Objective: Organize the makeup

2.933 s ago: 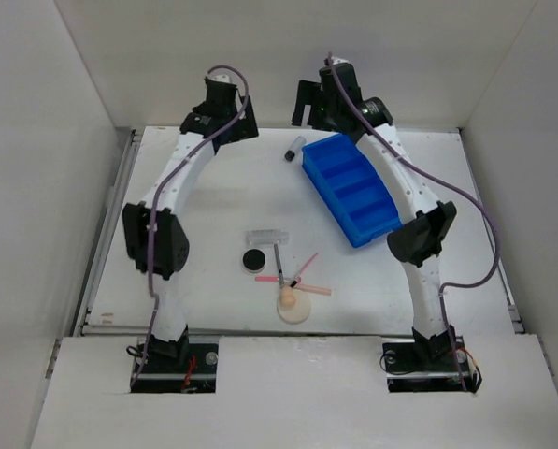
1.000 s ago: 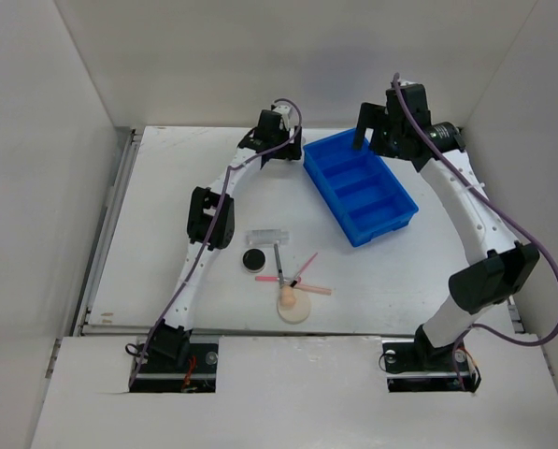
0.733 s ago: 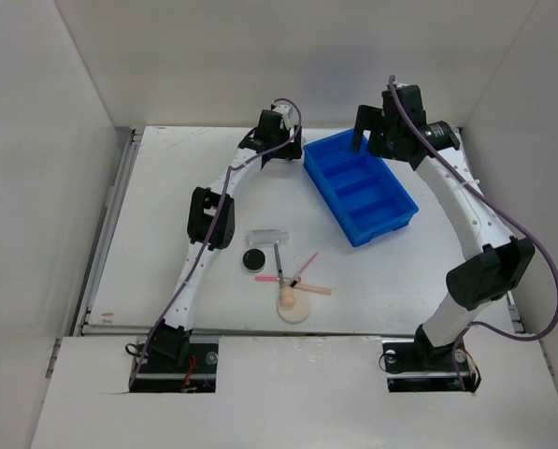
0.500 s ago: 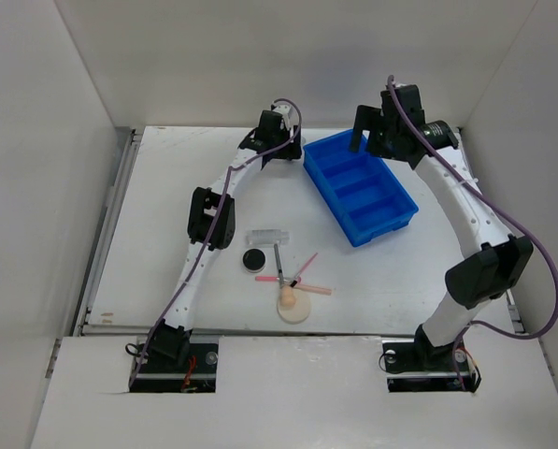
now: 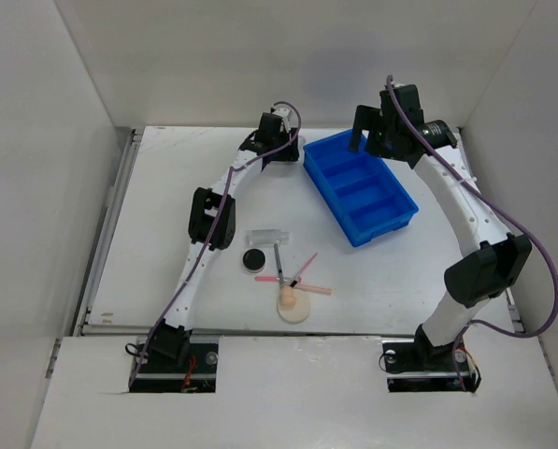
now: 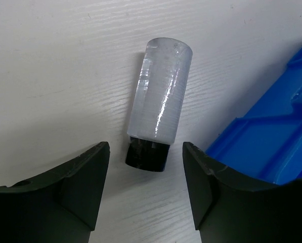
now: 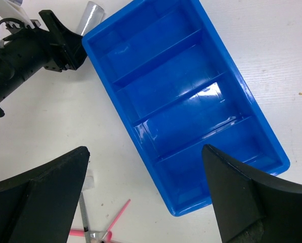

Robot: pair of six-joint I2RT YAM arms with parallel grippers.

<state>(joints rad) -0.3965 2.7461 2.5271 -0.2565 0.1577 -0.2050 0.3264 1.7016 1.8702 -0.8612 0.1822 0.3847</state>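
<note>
A clear round tube with a black cap (image 6: 158, 119) lies on the table beside the blue tray's corner. My left gripper (image 6: 146, 152) is open, its fingers on either side of the cap end, just short of it. In the top view this gripper (image 5: 282, 150) hides the tube. My right gripper (image 7: 144, 152) is open and empty, high over the empty blue tray (image 7: 253, 98). The rest of the makeup lies mid-table: black compact (image 5: 253, 260), clear rectangular tube (image 5: 267, 237), dark pencil (image 5: 279, 256), pink sticks (image 5: 304, 270), beige puff (image 5: 297, 310) with the peach sponge (image 5: 286, 299) on it.
The blue tray (image 5: 363, 236) lies diagonally at the back right, its wall (image 6: 272, 147) close to my left gripper's right finger. White walls close in the table on three sides. A metal rail runs along the left edge (image 5: 110, 224).
Since the earliest frame my left arm has swung right to the tube at the tray's corner, and my right arm has moved right. Over the last second both stay nearly still.
</note>
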